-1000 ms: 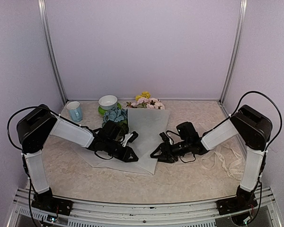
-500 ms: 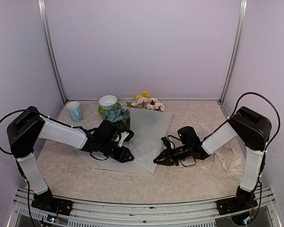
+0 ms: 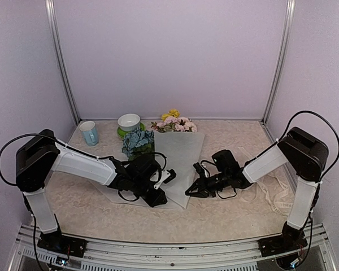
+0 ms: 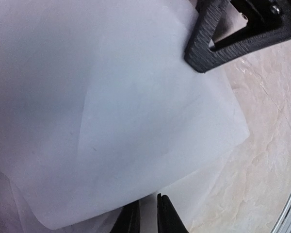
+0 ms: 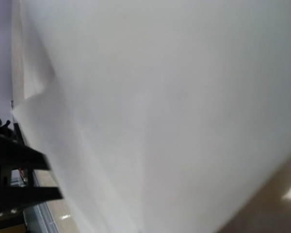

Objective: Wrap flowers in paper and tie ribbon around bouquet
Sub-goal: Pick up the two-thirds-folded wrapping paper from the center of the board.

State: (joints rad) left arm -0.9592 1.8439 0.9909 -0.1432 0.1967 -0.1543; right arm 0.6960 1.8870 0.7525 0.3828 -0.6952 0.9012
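The paper [image 3: 178, 155] lies folded over the flowers [image 3: 172, 123], whose pink, yellow and blue heads stick out at its far end. My left gripper [image 3: 160, 199] sits at the paper's near edge. In the left wrist view its fingers [image 4: 167, 218] stand nearly together with a small empty gap between them. My right gripper [image 3: 190, 192] is at the paper's near right corner, tips shut on that edge. White paper [image 5: 160, 107] fills the right wrist view and hides its fingers. The ribbon [image 3: 271, 192] lies loose on the table at the right.
A light blue cup [image 3: 89, 132] and a white bowl [image 3: 129, 121] on a green saucer stand at the back left. Black cables trail from both wrists. The two grippers are close together near the paper's front corner; a right gripper finger [image 4: 218, 39] shows in the left wrist view.
My left gripper has moved slightly nearer at the paper's front edge. My right gripper shut on the paper's right edge and moved slightly nearer. The folded paper has shifted.
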